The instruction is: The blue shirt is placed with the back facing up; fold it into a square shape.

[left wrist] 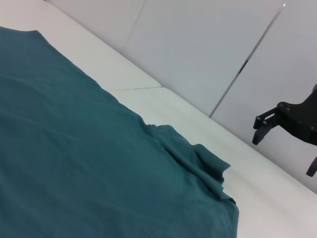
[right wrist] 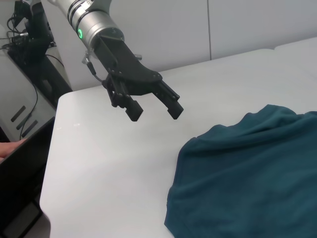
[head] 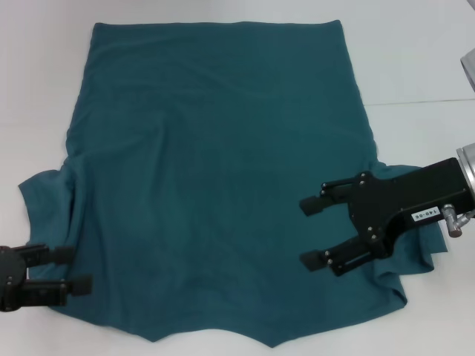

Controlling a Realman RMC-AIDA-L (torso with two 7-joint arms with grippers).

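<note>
Teal-blue fabric covers most of the white table [head: 415, 67]: the blue shirt [head: 215, 163] lies spread flat with its plain side up, the straight hem at the far edge and the shoulders and neckline toward the robot. Soft wrinkles run across the middle of the cloth. One short sleeve [head: 44, 196] bunches out at the robot's left, and the other sleeve [head: 415, 248] is rumpled at the right, partly hidden under the right arm. The left gripper [head: 74, 268] hovers at the near left corner of the shirt, its two black fingers parted and holding nothing, the tips over the cloth edge near the left sleeve. The right gripper [head: 312, 232] reaches in from the right side above the shirt's near right part, its fingers spread wide and empty. In the right wrist view the left gripper [right wrist: 154, 110] hangs clear above the bare table, apart from the sleeve.
</note>
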